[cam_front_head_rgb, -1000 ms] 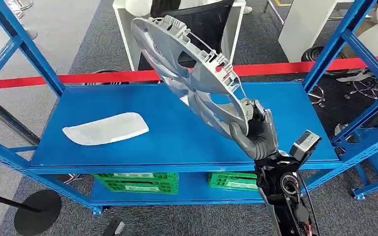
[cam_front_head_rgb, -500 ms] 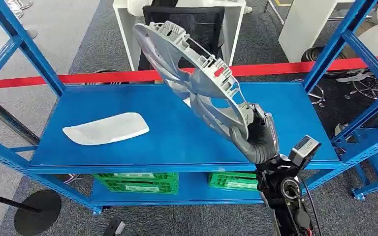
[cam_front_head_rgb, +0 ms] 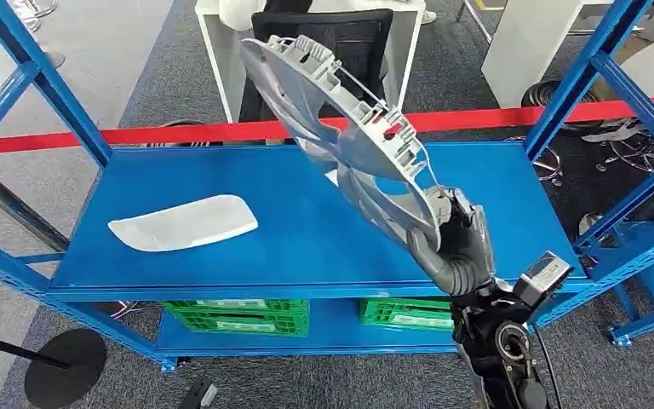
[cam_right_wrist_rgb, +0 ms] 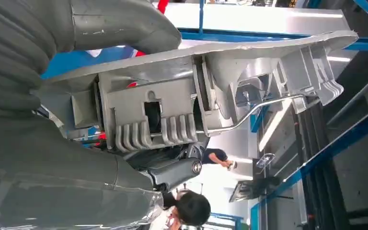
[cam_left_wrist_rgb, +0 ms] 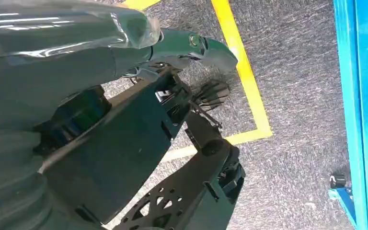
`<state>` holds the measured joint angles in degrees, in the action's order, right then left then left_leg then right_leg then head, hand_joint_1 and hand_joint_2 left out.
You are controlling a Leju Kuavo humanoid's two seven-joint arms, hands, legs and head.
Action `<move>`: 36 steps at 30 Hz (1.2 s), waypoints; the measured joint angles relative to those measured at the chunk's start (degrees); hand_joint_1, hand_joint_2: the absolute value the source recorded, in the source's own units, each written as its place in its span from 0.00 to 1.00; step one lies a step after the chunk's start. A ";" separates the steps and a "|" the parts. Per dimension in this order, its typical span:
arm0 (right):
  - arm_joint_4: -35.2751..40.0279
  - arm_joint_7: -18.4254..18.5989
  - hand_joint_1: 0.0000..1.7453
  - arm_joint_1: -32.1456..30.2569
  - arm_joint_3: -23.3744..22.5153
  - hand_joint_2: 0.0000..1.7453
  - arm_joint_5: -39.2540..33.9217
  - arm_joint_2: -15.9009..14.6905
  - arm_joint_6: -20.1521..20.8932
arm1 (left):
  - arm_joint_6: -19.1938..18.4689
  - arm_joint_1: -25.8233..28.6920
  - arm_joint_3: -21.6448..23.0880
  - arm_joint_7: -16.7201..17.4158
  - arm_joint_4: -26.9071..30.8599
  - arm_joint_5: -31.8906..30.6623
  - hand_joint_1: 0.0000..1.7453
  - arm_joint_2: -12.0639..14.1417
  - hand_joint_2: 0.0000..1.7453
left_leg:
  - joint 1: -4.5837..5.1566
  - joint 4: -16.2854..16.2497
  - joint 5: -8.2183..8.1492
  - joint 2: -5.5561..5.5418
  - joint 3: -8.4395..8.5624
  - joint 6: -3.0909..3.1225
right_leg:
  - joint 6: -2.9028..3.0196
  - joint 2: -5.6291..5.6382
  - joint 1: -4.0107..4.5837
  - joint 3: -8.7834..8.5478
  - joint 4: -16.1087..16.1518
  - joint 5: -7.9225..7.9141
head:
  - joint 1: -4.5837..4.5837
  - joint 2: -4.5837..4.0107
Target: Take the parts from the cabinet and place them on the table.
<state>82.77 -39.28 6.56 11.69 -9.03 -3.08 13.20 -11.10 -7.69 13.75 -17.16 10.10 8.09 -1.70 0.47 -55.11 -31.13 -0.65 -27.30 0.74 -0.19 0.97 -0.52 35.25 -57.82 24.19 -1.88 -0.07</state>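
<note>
r hand: r hand (cam_front_head_rgb: 453,243) low at the front edge of the shelf, fingers clamped on the lower rim of the wheel cover (cam_front_head_rgb: 349,128); thumb (cam_right_wrist_rgb: 120,21) pressed on one face, fingers wrapped under the clip side.
l hand: l hand (cam_left_wrist_rgb: 191,43) hangs over grey carpet w/ yellow tape, nothing seen in it; how far open, can't tell.
wheel cover: silver, held up clear of the blue shelf (cam_front_head_rgb: 494,183), tilted, back face w/ clips and wire ring toward the camera, top edge leaning away to the far left.
other part: pale curved panel (cam_front_head_rgb: 183,223) lies flat on the shelf's left half, well apart from the cover, not yet taken.
below: green crates (cam_front_head_rgb: 238,315) on the lower level.
far: red tape barrier (cam_front_head_rgb: 136,135) behind the shelf, white furniture beyond.
step: likely carry phase, cover lifted off the shelf, not yet on any table.
next: prob. keep the rim grip firm, clear the blue uprights (cam_front_head_rgb: 575,81) w/ the cover's top edge, turn toward the table, set down; panel after.
</note>
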 joint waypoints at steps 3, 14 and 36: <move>0.37 0.11 1.00 0.01 -0.13 1.00 -0.02 -0.07 0.07 | 0.00 0.00 0.00 0.37 0.00 -0.13 0.00 0.00 1.00 | 0.00 0.00 0.00 0.00 0.00 0.00 | 0.00 0.00 0.00 0.00 0.00 0.00 | 0.00 0.00; -0.17 -0.17 1.00 1.21 -0.20 1.00 -1.29 -0.57 1.01 | 0.35 -0.13 0.02 0.59 0.00 -0.81 0.00 -0.02 1.00 | 0.51 -0.45 -0.01 -0.02 -0.21 0.76 | -0.77 -0.01 -0.54 -0.06 0.36 -0.46 | -0.02 0.00; 0.55 0.33 1.00 3.10 -0.04 1.00 0.07 0.28 2.16 | 0.81 -0.60 -0.02 0.94 0.13 -1.42 0.00 -0.13 1.00 | -0.81 -19.92 -10.36 0.29 -9.24 -1.62 | 0.77 -0.89 -1.09 3.33 -2.45 -0.45 | 0.09 0.00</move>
<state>83.32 -38.95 9.65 11.65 -8.96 -2.80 15.37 -10.29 -8.28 13.73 -16.22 10.23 6.67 -1.84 -0.34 -75.02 -41.49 -0.36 -36.54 -0.89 0.59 0.08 -1.61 38.58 -60.27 23.73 -1.79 -0.07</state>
